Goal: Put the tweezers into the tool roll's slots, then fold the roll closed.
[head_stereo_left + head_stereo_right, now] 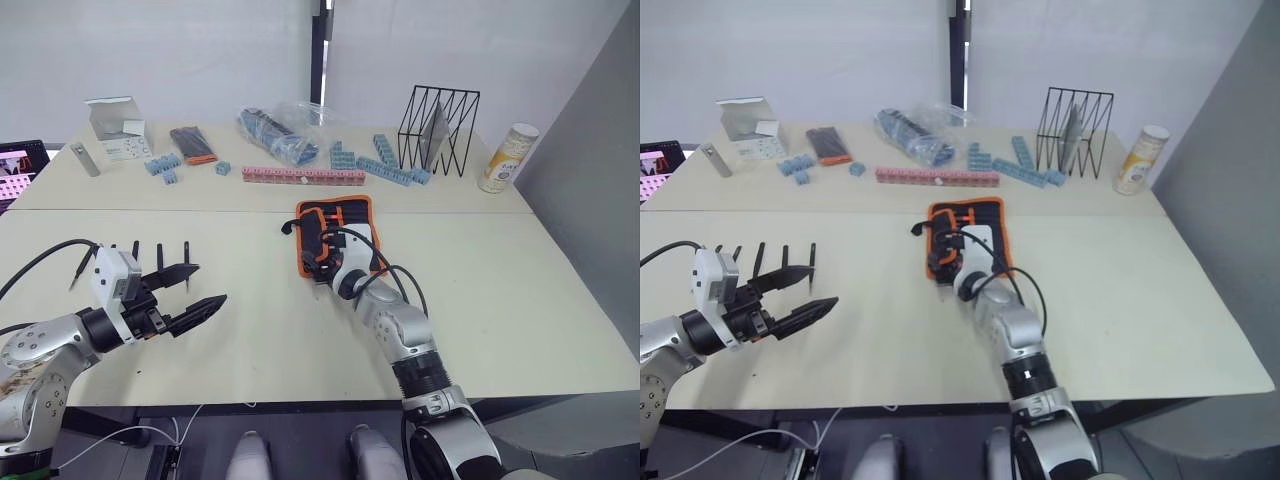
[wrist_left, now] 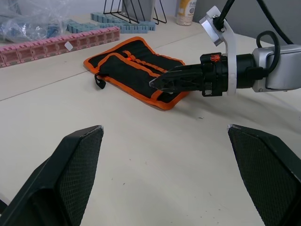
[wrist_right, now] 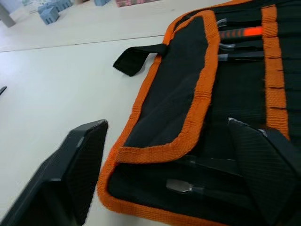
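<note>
The tool roll [image 1: 335, 225] lies open in the middle of the table, black with orange edging. One side flap [image 3: 174, 89] is folded inward, and its strap [image 3: 135, 59] trails off the edge. Some tools sit in the slots [image 3: 244, 44] beside the orange centre strip [image 3: 270, 56]. My right gripper [image 1: 325, 263] is open over the roll's near edge, with one finger on either side of the flap's corner. Several loose tweezers [image 1: 785, 258] lie in a row on the table at the left. My left gripper [image 1: 195, 292] hangs open and empty just in front of them.
Along the back of the table are a row of pink boxes [image 1: 303, 175], blue blocks [image 1: 385, 168], a plastic bag [image 1: 280, 130], a black wire rack [image 1: 438, 130], a bottle [image 1: 508, 158], a small black pack with an orange end [image 1: 193, 143] and a white box [image 1: 118, 128].
</note>
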Available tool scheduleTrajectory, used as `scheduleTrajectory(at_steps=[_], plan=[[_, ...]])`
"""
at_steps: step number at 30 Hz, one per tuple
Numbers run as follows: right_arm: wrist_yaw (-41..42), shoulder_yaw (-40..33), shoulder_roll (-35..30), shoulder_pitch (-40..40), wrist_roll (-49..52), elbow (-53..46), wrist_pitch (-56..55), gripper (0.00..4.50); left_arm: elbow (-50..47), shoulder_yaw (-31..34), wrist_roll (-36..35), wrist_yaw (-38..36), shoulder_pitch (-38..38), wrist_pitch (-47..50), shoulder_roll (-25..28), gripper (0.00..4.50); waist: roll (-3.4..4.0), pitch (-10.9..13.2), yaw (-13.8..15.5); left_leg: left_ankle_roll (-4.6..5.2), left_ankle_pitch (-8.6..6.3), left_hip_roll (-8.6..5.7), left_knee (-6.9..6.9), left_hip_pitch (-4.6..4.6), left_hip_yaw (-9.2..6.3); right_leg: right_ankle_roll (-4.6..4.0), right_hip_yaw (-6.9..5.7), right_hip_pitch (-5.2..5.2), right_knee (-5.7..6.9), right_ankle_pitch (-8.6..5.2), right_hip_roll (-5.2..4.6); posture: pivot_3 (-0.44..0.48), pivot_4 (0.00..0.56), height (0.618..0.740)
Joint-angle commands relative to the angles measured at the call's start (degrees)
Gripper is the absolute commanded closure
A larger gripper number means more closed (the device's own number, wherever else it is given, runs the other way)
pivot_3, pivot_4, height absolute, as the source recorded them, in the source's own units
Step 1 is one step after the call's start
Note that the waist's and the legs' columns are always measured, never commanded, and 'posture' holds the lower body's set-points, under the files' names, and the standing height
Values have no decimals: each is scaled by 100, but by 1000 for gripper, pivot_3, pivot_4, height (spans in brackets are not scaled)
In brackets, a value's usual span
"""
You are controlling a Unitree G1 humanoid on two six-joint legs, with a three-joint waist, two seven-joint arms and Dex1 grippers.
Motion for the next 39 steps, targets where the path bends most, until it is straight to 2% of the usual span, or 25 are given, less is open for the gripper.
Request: scheduleTrajectory(at_steps=[1, 8, 10, 17, 20, 24, 29, 34, 39], plan=[[36, 1, 474, -175, 111, -112, -144, 1455, -148, 79, -73, 0, -57, -29, 63, 0, 0, 0, -1, 0, 0, 0, 0, 0, 0, 0, 0, 0, 0, 0, 0, 0, 150, 663], [79, 71, 499, -122, 177, -149, -82, 3940, -99, 77, -35, -21, -60, -51, 69, 0, 1, 0, 3, 0, 0, 0, 0, -1, 0, 0, 0, 0, -1, 0, 0, 0, 150, 663], [73, 61, 495, -128, 176, -146, -105, 4460, -95, 76, -26, -25, -57, -54, 70, 0, 1, 1, 2, 0, 0, 0, 0, -1, 0, 0, 0, 0, -1, 0, 0, 0, 150, 663], [136, 81, 417, -169, 116, -120, -194, 4460, -75, 49, -5, -33, -76, -55, 73, 0, 1, 1, 2, 0, 0, 0, 0, -1, 0, -1, 0, -1, -1, -1, 0, 0, 150, 663], [346, 307, 256, -175, -46, -187, -192, 4460, -48, 30, 14, -34, -97, -70, 69, 0, 1, 1, -1, 0, 0, 0, 0, -1, 0, -1, 0, -1, -1, -1, 0, 0, 150, 663], [1155, 1093, -461, -108, -630, -578, -263, 4460, 110, -62, 109, 14, -224, -78, 68, 0, 4, 3, 0, 0, 0, 0, -3, -1, 1, -1, 0, -4, -1, -1, 0, 0, 150, 663], [1866, 1561, -1238, 253, -966, -1254, -236, 4460, 421, -290, 372, -242, -399, -285, 208, 0, 4, 2, 36, 0, 0, 0, -3, -6, 2, 0, 0, -2, -12, -2, -1, 0, 150, 663], [2677, 1871, -2192, 835, -1193, -2168, -491, 4460, 1684, -1038, 1176, -1121, -1252, -1327, 473, 0, 6, 4, 136, 0, 0, -1, -5, -8, 2, 0, 0, -4, -14, -2, 0, 0, 150, 663], [3134, 2088, -2851, 1284, -1592, -2636, -1205, 4460, 3527, -1973, 2180, -1929, -2785, -3075, 321, 0, 4, 3, 202, 0, 0, -2, -3, -8, 5, 0, 1, -3, -18, -2, 0, 0, 150, 663]])
